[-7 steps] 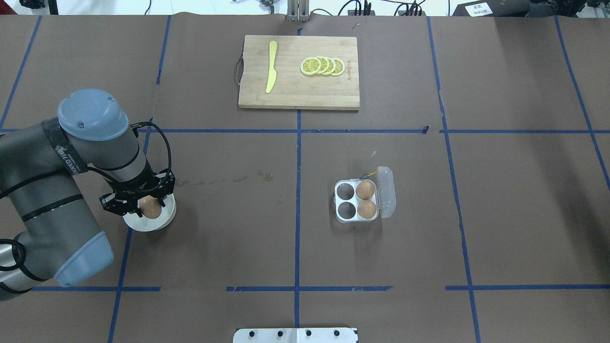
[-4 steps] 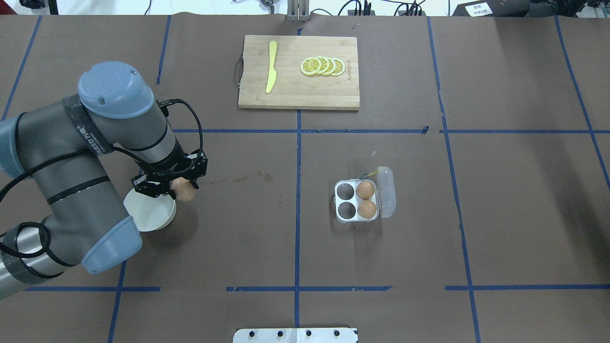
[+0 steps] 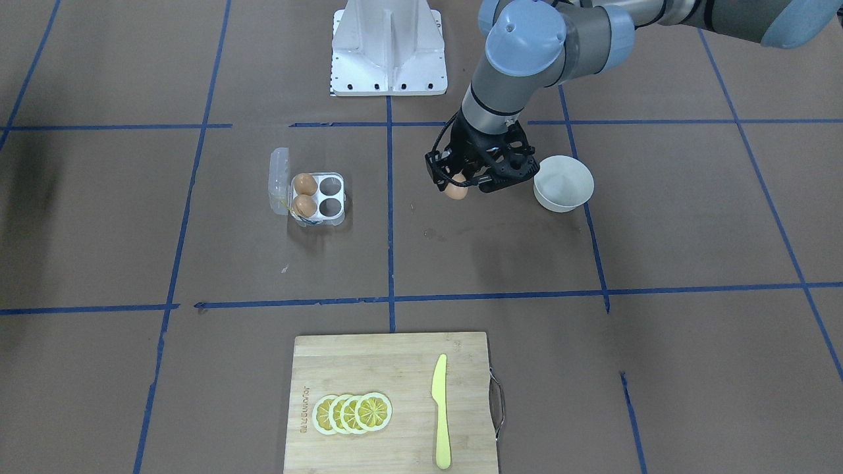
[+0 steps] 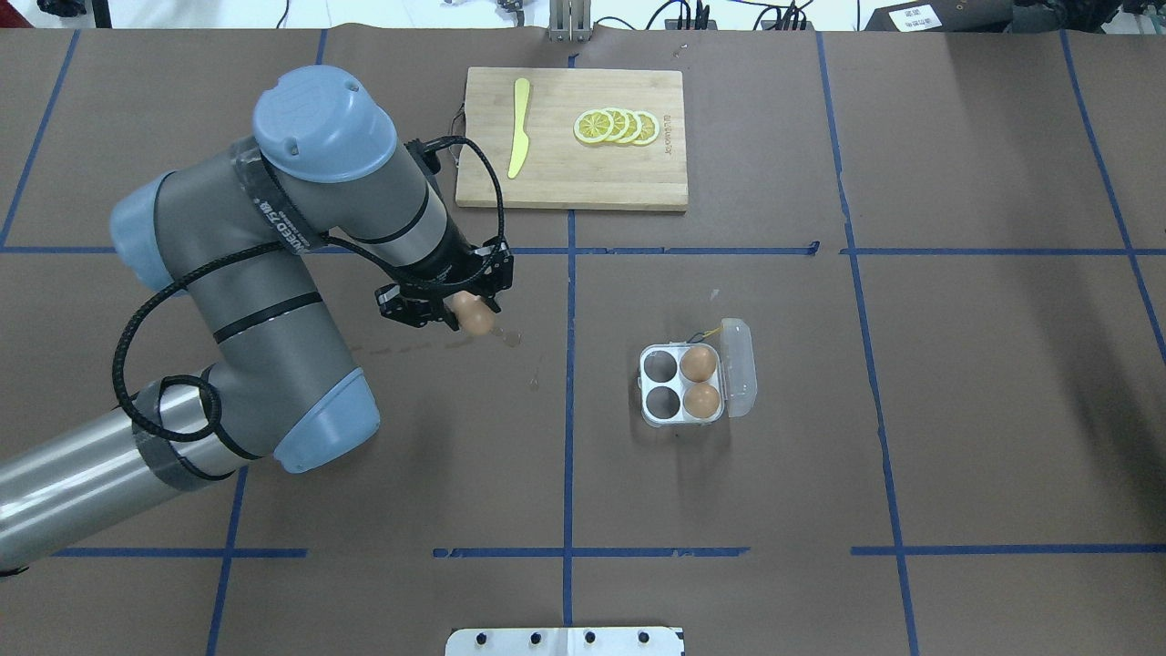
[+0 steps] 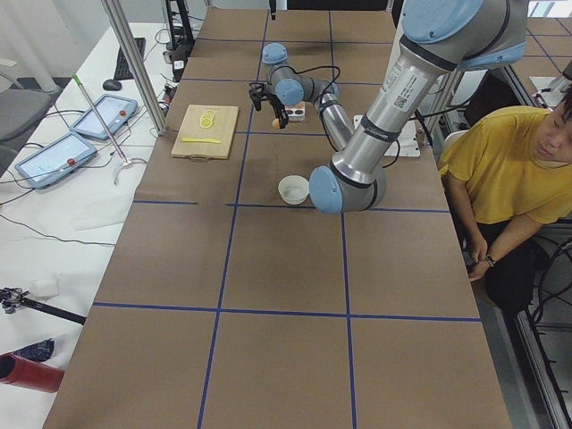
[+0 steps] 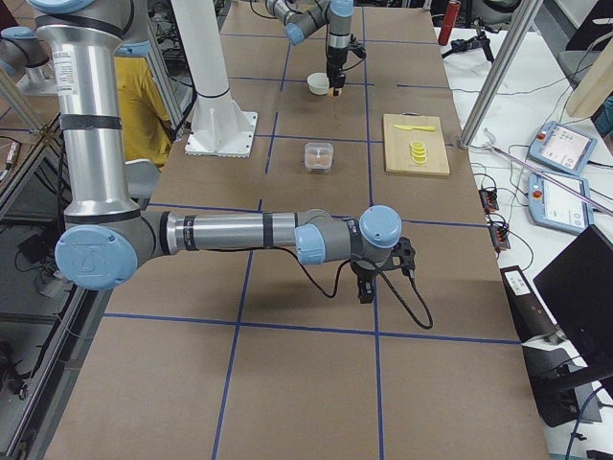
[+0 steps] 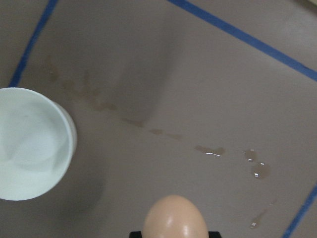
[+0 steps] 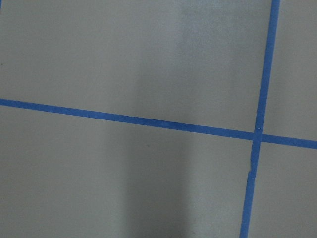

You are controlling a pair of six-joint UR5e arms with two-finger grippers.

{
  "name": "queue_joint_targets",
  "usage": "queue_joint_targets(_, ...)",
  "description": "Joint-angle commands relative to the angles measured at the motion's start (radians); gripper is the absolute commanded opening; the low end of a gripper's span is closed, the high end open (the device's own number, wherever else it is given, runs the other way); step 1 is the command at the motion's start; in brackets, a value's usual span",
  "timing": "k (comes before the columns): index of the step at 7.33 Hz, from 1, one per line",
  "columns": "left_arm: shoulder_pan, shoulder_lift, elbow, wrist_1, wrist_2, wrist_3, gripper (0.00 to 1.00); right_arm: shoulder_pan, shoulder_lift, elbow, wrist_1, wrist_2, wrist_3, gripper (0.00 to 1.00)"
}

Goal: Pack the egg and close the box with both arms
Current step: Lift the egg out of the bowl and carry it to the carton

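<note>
My left gripper [image 4: 462, 313] is shut on a tan-brown egg [image 4: 474, 314] and holds it above the table, left of the centre line. The front view shows the same egg [image 3: 456, 189] in that gripper [image 3: 462, 185]; in the wrist view the egg [image 7: 175, 218] fills the bottom edge. The clear box [image 4: 679, 387] lies open to the right, its lid [image 4: 739, 364] folded out. Two eggs [image 4: 700, 363] [image 4: 701, 400] fill its right-hand cups; the two left cups are empty. My right gripper [image 6: 364, 287] appears in the exterior right view and at the top edge of the left view, low over bare table, and I cannot tell its state.
A white bowl [image 3: 563, 183] stands empty to the left of the left gripper. A wooden cutting board [image 4: 565, 187] at the far side carries a yellow knife [image 4: 519, 128] and lemon slices [image 4: 618, 126]. A person in yellow [image 5: 500, 152] sits beside the table. Small wet stains [image 7: 257, 166] mark the paper.
The left arm has lifted the egg out of the white bowl and carried it rightward and slightly away, toward the box. The box and its eggs have not moved.
</note>
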Motion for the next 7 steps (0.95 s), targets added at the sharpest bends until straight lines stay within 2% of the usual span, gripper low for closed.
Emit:
queue_joint_targets(1,0.047,-0.086,0.091,-0.100,0.048,0.058,0.00,-0.014,-0.003,0.003,0.011,0.024,0.001,1.00)
queue_joint_targets(2,0.062,-0.094,0.105,-0.116,0.046,0.167,0.00,-0.020,-0.003,0.003,0.011,0.024,0.001,1.00)
queue_joint_targets(4,0.128,-0.111,0.184,-0.265,0.046,0.207,0.00,-0.021,-0.003,0.013,0.011,0.024,0.001,1.00)
queue_joint_targets(5,0.141,-0.173,0.271,-0.284,0.048,0.211,0.00,-0.024,-0.003,0.014,0.011,0.025,0.001,1.00)
queue_joint_targets(7,0.185,-0.227,0.318,-0.295,0.115,0.224,0.00,-0.031,-0.003,0.014,0.011,0.025,0.001,1.00)
